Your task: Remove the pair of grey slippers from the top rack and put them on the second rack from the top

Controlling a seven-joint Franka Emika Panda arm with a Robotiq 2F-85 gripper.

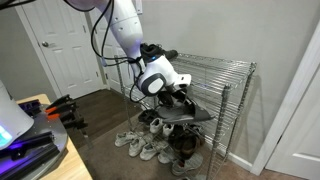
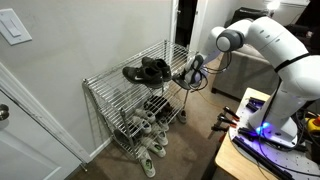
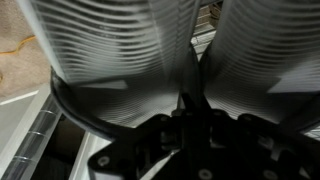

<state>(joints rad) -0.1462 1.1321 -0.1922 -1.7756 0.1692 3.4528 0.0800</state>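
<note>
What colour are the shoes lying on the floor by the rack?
White. The shoes on the floor show best in an exterior view.

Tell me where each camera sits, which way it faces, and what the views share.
Exterior view: beside a desk, facing the wire shelving unit against the grey wall; the white arm enters from above.
Exterior view: near a light switch, facing the unit from another side; arm and gripper reach in from the right.
Wrist view: on the wrist, close against blurred ribbed grey surfaces; the gripper's dark body fills the bottom.
Shared: both exterior views show the unit, arm and white sneakers.
</note>
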